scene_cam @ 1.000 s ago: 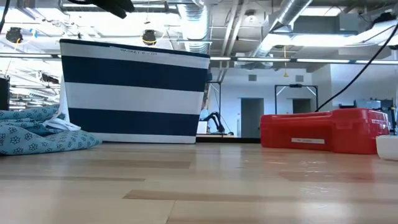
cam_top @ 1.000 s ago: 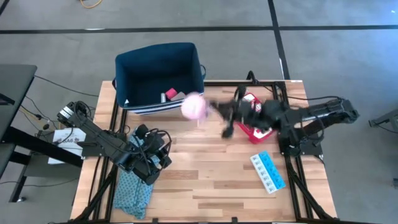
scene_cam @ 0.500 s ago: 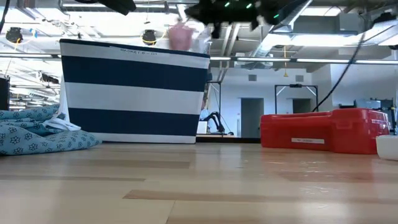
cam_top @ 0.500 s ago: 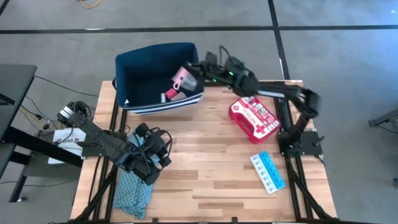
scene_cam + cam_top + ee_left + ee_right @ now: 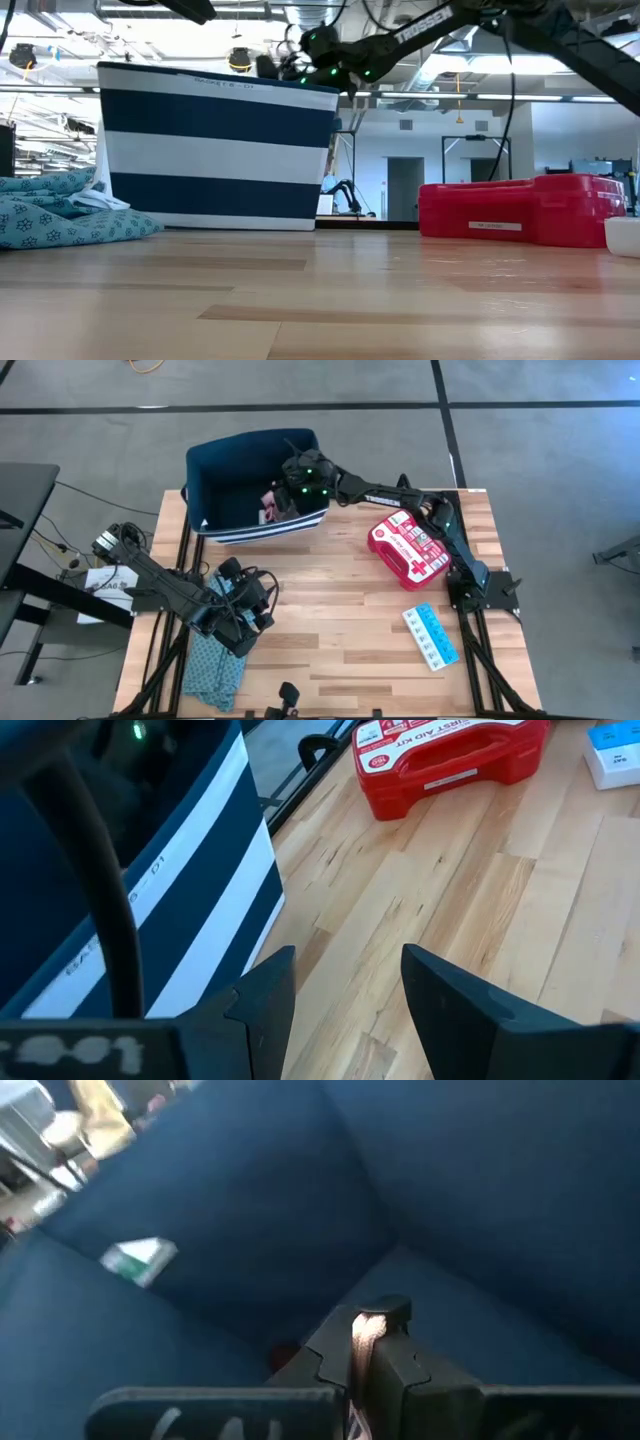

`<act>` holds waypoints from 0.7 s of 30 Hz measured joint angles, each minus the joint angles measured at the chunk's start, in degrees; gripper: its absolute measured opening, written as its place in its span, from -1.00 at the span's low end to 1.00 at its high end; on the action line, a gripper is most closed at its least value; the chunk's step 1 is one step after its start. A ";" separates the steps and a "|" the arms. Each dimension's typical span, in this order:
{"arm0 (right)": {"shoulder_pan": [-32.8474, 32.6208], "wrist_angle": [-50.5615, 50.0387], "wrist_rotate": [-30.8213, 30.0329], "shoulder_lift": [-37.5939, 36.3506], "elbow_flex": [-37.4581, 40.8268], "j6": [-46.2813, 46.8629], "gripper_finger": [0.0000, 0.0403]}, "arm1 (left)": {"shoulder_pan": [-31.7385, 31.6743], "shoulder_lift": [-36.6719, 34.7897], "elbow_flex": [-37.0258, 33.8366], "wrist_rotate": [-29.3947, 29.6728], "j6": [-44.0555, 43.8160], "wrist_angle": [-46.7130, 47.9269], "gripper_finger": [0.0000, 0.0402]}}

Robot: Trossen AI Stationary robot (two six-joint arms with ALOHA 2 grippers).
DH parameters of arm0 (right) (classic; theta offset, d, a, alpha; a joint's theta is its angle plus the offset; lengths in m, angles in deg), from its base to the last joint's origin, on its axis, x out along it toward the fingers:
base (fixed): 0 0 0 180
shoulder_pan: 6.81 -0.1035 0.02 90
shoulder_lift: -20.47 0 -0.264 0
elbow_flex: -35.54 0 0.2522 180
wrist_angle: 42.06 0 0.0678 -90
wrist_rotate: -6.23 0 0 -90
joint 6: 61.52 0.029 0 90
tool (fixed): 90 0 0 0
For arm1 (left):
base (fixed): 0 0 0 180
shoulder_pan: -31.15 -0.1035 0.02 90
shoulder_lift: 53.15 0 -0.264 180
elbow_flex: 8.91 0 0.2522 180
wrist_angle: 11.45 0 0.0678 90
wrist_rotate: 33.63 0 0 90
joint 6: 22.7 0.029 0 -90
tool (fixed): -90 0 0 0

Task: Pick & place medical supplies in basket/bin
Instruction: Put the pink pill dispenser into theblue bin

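**A:** At the counter's left edge, what is waiting?

**B:** The left end effector rests over the teal patterned cloth, fingers apart, holding nothing. The cloth is no supply.

**A:** And the bin?

**B:** Soft navy fabric with white stripes, open-topped, at the counter's far left. A pink block lies against its near wall. The right end effector reaches down inside, fingers pressed together on a thin pink sliver, probably the pink roll, though too little shows to name it. I see a small white-green tag on an inner wall, nothing more.

**A:** What is outside still?

**B:** Right of the bin lies the red first-aid case, flat, well apart from it. Nearer the front right sits the blue pill organizer.

**A:** How would they handle?

**B:** The case looks like rigid plastic, likely the heaviest piece and smooth; I would take it across its narrow side or at the handle end. The organizer seems light and stiff, with lids that might pop; grip it across its width, mid-length.
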 joint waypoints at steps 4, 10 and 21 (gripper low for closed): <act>0.05 -1.30 2.42 2.01 -3.87 -3.43 -0.87 | -0.02 0.00 0.00 -0.65 -1.00 0.04 -0.14; -0.30 -7.91 5.98 2.09 -8.50 -8.47 -0.66 | 0.00 0.00 0.00 -1.57 -3.19 0.02 -0.14; -0.38 -16.33 6.04 2.09 -13.53 -10.24 -0.23 | 0.00 0.00 0.00 -1.61 -8.53 -0.22 -0.14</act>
